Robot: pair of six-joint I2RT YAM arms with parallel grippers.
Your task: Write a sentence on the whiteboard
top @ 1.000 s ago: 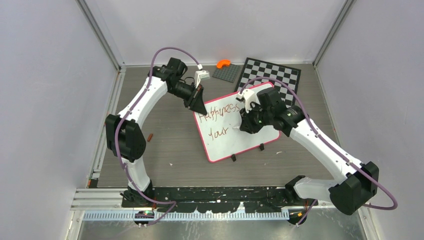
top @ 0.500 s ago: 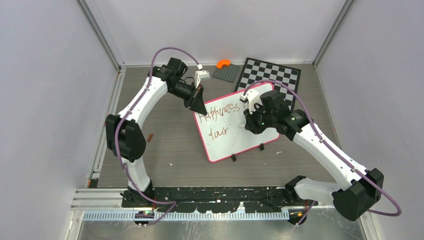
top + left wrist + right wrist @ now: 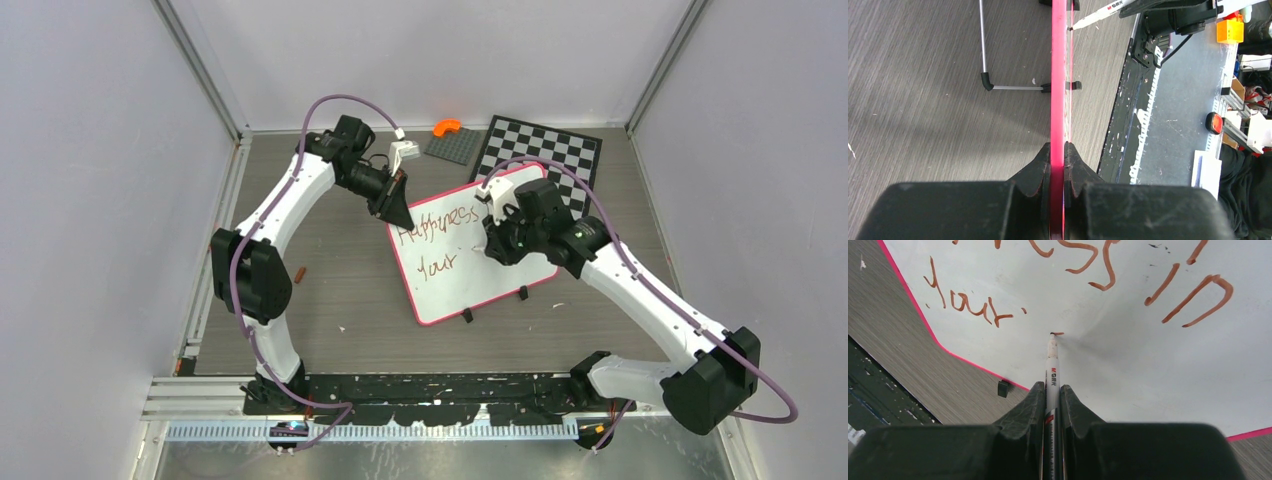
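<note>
Your right hand (image 3: 1052, 390) grips marker (image 3: 1052, 357), tip touching board (image 3: 1128, 370) just right of "your" in sentence (image 3: 968, 302). Blank board lies rightward, mid-frame. Left hand (image 3: 1058, 146) clamps board edge.

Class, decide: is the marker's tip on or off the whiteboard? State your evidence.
On: the marker has its tip against the whiteboard, ending a short red-brown stroke.

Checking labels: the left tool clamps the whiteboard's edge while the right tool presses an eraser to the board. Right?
No, not an eraser: the right tool holds a white marker, tip on the whiteboard, as the right wrist view shows. The left tool does clamp the board's edge.
</note>
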